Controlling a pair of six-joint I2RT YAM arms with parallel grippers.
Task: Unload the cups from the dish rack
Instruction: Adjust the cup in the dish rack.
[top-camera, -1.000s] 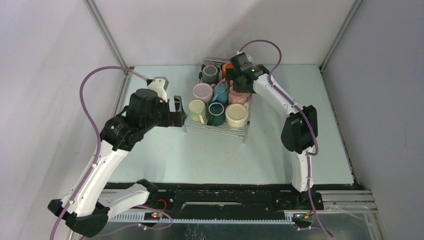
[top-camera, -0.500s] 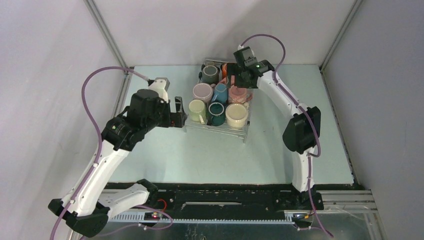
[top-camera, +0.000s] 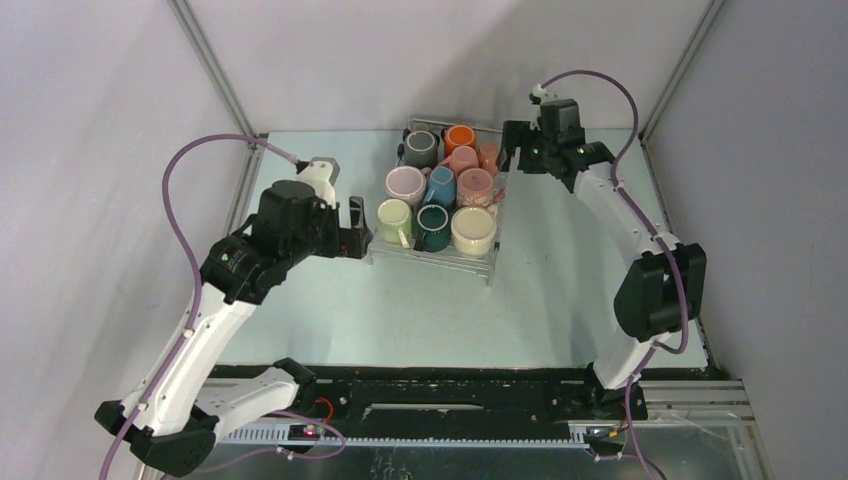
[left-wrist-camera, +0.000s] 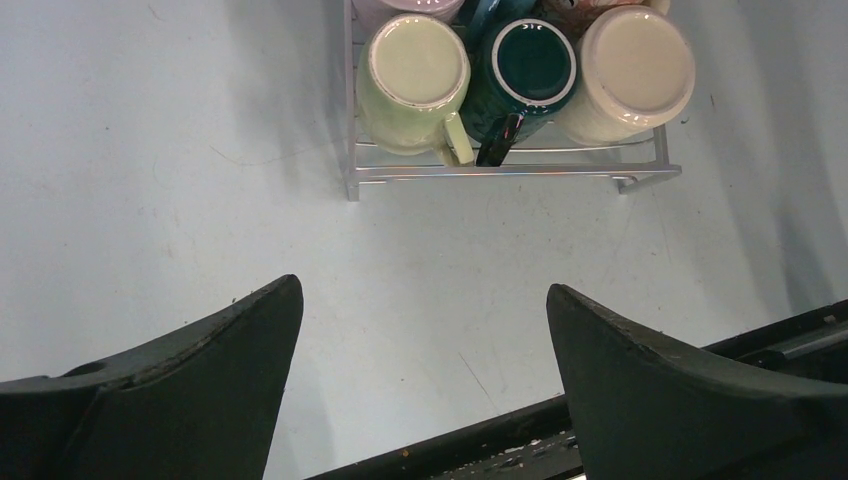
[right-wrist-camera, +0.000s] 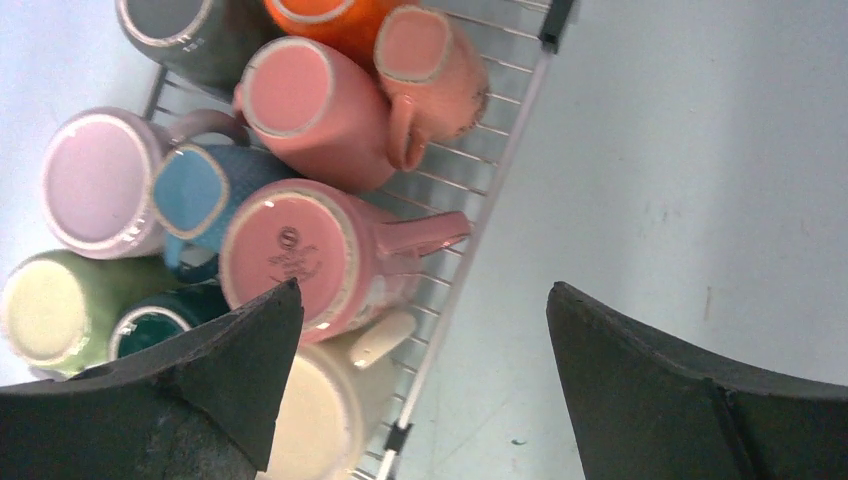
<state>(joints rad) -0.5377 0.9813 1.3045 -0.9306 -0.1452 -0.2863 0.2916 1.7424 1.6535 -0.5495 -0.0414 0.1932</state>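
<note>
The dish rack (top-camera: 440, 256) stands at the back middle of the table with several cups upside down in it: grey (top-camera: 421, 148), orange (top-camera: 459, 138), lilac (top-camera: 404, 185), blue (top-camera: 439, 185), pink (top-camera: 474, 185), pale green (top-camera: 394, 220), teal (top-camera: 433, 227), cream (top-camera: 473, 231). My left gripper (top-camera: 360, 228) is open just left of the rack, beside the pale green cup (left-wrist-camera: 415, 75). My right gripper (top-camera: 512, 155) is open off the rack's right back corner; below it, its wrist view shows the stamped pink cup (right-wrist-camera: 295, 255) and the rack's edge wire (right-wrist-camera: 480, 215). Neither gripper holds anything.
Bare pale green table (top-camera: 420, 310) lies in front of the rack and to its right (top-camera: 580, 240). White walls with metal posts (top-camera: 215, 70) close in the back and sides. A black rail (left-wrist-camera: 780, 340) runs along the near table edge.
My right arm has swung from over the rack's back cups out to the right, past the rack's right edge. The left arm has not moved. All cups stay in place.
</note>
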